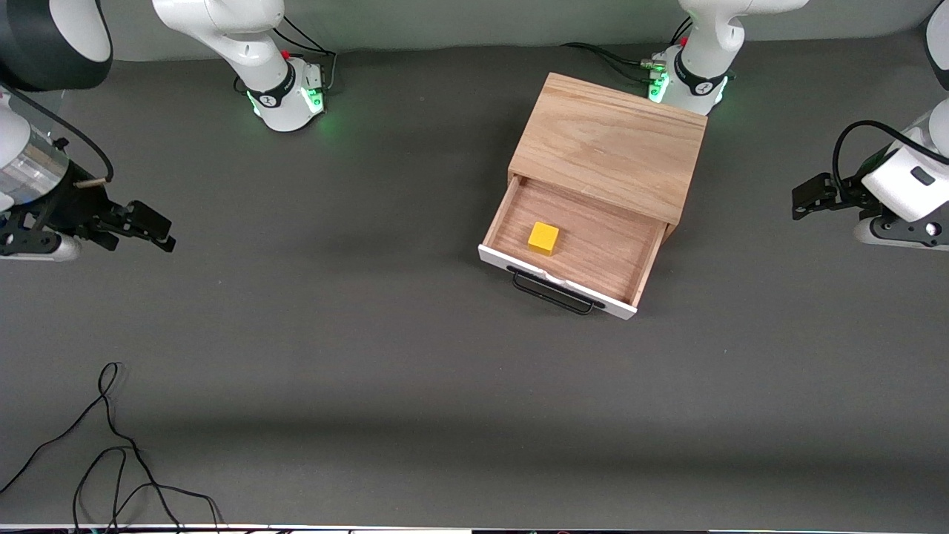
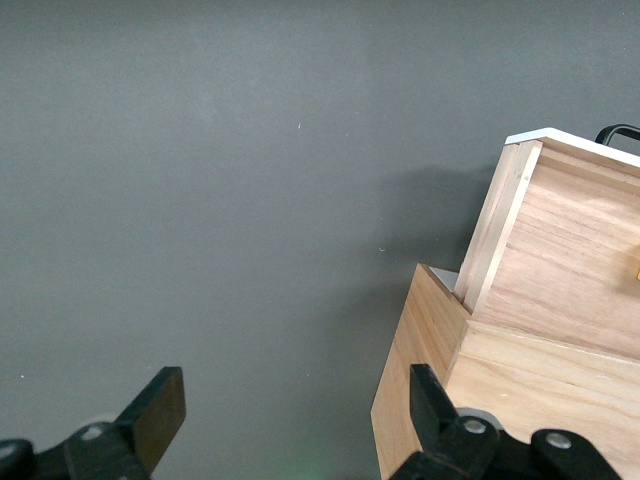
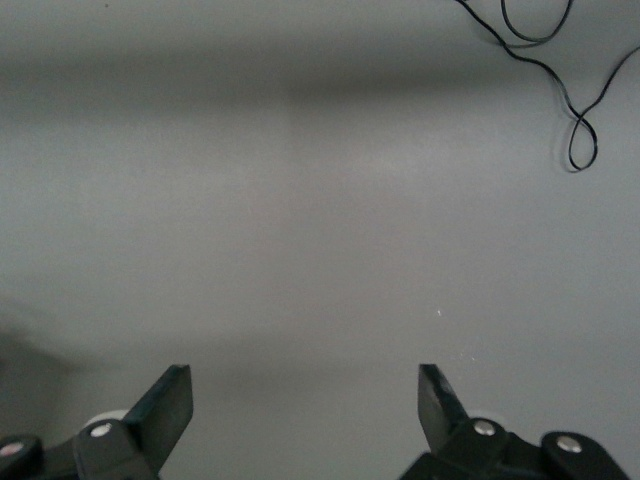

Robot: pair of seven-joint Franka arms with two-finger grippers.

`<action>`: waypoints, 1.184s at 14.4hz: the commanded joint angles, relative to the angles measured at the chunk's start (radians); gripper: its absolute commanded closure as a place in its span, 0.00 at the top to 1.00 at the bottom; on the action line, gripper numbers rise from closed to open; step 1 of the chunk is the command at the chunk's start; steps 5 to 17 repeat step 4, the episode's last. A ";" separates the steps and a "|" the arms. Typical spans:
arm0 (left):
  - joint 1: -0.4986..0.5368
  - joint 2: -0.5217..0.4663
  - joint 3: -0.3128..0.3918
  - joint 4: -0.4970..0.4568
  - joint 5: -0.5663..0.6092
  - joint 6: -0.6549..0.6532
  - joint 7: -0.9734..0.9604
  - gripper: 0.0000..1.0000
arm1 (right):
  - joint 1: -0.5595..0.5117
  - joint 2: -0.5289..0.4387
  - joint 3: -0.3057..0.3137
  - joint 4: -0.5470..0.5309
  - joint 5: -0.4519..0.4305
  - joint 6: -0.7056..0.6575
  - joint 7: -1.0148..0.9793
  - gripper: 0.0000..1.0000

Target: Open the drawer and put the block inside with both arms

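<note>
1. My left gripper hangs over bare table at the left arm's end, well apart from the box. Its fingers are spread wide with nothing between them.
2. From the left wrist camera I see the same gripper parted over the dark mat, with the box corner just beside one fingertip in the view, though not touching it.
3. My right gripper hangs over the table at the right arm's end, far from the box. Its fingers are also spread, holding nothing.
4. Through the right wrist camera, that gripper shows only bare surface between its fingers, and a loose black cable lies farther out on the mat.
5. The drawer is pulled out of the box toward the front camera, nearer the left gripper than the right. Its white front and black handle face the camera.
6. The block sits on the drawer floor, toward the side closer to the right gripper, clear of the drawer walls. Neither gripper touches it.
7. The cable lies on the table nearer the front camera than the right gripper.
</note>
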 commanded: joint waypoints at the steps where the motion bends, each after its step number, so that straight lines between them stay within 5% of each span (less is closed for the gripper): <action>1: -0.002 -0.020 0.001 -0.013 -0.005 -0.011 -0.016 1.00 | -0.023 -0.014 0.010 -0.015 -0.017 0.002 -0.017 1.00; 17: -0.002 -0.019 0.000 -0.013 -0.005 -0.011 -0.017 1.00 | -0.026 -0.007 0.010 -0.006 -0.017 -0.005 -0.020 1.00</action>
